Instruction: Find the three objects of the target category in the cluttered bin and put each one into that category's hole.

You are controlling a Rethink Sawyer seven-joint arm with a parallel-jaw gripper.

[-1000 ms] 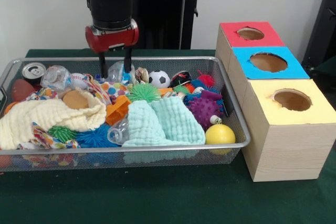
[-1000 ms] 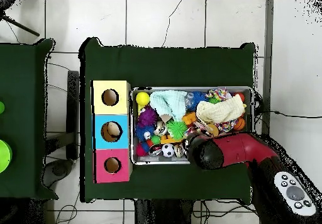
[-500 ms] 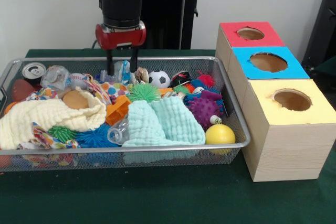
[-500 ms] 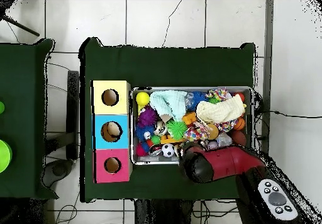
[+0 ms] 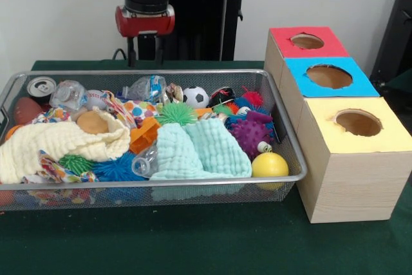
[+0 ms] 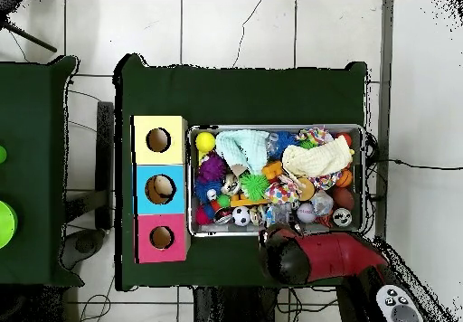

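1. The gripper [image 5: 145,51] hangs above the far rim of the wire bin [image 5: 293,159]. Its two fingers stand fully open and hold nothing.
2. Directly below the gripper, inside the bin, lies a crumpled clear bottle [image 5: 147,88]. Just beyond it, toward the boxes, sits a soccer ball [image 5: 195,96].
3. Farther from the gripper, at the bin's near corner by the boxes, rests a yellow ball [image 5: 270,165]. A purple spiky ball [image 5: 250,134] sits between them.
4. The red box [image 5: 307,42], blue box [image 5: 329,76] and yellow box [image 5: 358,122] stand well off to the gripper's side, each with a round hole on top.
5. The target category is not shown, so I cannot tell which objects count.
6. To pick well, the gripper should likely descend straight onto one exposed object, clear of the cloths [image 5: 193,149].
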